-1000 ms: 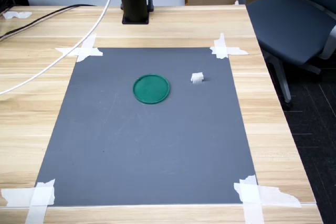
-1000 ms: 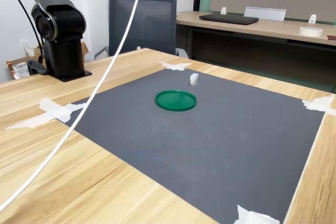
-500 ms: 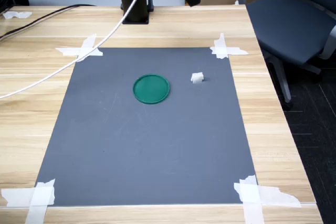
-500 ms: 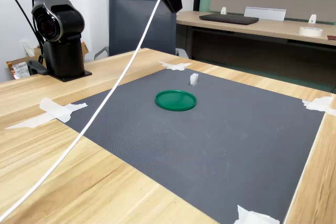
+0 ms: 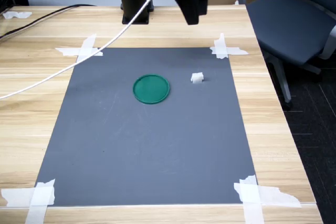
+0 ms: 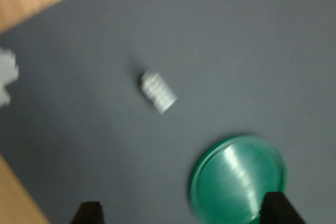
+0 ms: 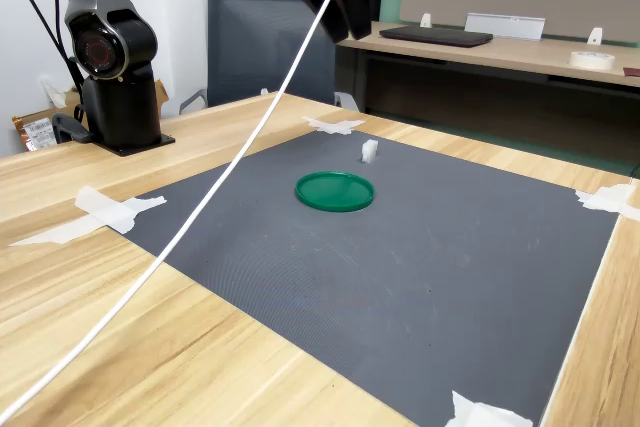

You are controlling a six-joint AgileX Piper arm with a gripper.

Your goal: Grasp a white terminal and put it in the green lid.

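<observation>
Your gripper (image 5: 191,14) has swung over the mat, jaws apart; lower it squarely over the white terminal (image 5: 197,78), beside the green lid (image 5: 151,88).

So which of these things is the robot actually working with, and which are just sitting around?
Part of the job:
- white terminal, lying on the mat
- green lid, beside it and empty
- the tool, high above the mat

Just lying about:
- grey mat
- tape strips at its corners
- white cable
- office chair
</observation>
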